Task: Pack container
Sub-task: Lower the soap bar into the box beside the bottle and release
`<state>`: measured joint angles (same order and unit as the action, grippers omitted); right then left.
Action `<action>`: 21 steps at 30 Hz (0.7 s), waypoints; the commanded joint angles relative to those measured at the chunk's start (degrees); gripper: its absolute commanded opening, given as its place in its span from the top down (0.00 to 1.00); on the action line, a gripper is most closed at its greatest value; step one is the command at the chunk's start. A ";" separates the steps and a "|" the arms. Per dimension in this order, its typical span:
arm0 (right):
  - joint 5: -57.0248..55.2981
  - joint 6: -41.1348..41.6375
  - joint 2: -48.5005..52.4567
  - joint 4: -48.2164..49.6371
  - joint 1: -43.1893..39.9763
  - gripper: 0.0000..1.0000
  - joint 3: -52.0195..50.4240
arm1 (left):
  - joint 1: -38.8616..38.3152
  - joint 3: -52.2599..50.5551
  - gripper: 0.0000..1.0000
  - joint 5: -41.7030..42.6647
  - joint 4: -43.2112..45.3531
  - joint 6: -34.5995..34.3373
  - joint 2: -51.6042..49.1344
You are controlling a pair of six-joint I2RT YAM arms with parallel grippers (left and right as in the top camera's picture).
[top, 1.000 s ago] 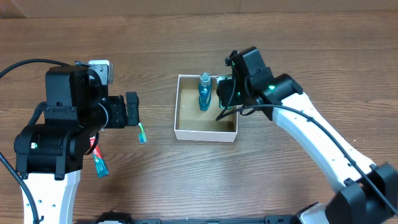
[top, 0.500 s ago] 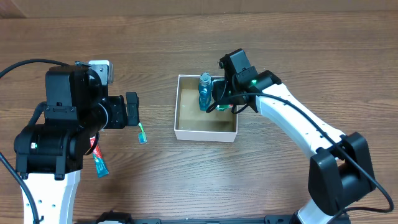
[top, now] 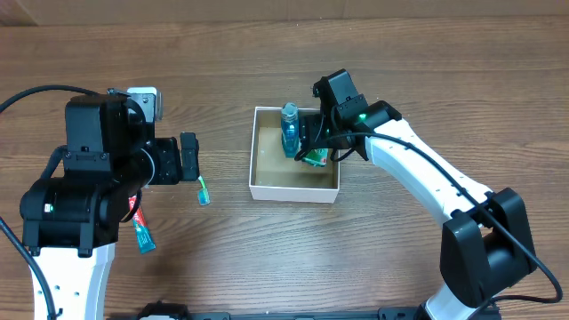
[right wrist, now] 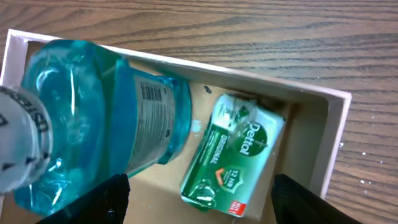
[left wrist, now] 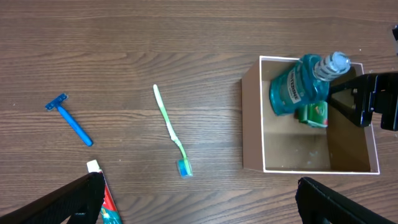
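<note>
The container [top: 267,188] is a small white-walled box with a brown inside; it also shows in the left wrist view [left wrist: 252,127] and the right wrist view [right wrist: 249,78]. A blue mouthwash bottle [top: 290,132] [left wrist: 297,87] [right wrist: 106,118] stands in its far part. A green soap pack [top: 316,158] [left wrist: 312,114] [right wrist: 239,152] lies beside the bottle on the box floor. My right gripper [top: 313,147] [right wrist: 199,199] hangs over the box, open, its fingers wide on either side of the soap and apart from it. My left gripper [top: 189,157] [left wrist: 199,199] is open and empty, left of the box.
A green toothbrush [top: 203,190] [left wrist: 171,130] lies on the wooden table left of the box. A red and teal toothpaste tube [top: 140,229] [left wrist: 102,199] lies at the left gripper's left finger. A blue razor [left wrist: 69,119] lies further left.
My right gripper moved down over the box's inside. The green soap pack now lies free on the box floor. The left arm has not moved.
</note>
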<state>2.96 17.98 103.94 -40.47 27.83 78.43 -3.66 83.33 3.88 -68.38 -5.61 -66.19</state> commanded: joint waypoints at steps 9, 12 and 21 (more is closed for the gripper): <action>-1.70 0.04 -1.01 0.09 0.09 0.29 1.29 | 0.26 1.27 0.00 0.00 -0.07 0.94 -0.13; -4.50 0.17 -4.07 -1.03 0.07 0.29 2.60 | 0.26 1.27 0.00 -0.02 -0.09 0.94 -0.13; -16.94 10.75 -17.27 -9.35 -8.87 0.00 5.68 | 0.26 1.27 0.00 0.00 -0.22 0.92 -0.13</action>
<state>-10.61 23.88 89.38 -47.66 25.63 82.67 -3.66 83.33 3.88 -68.62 -5.61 -66.19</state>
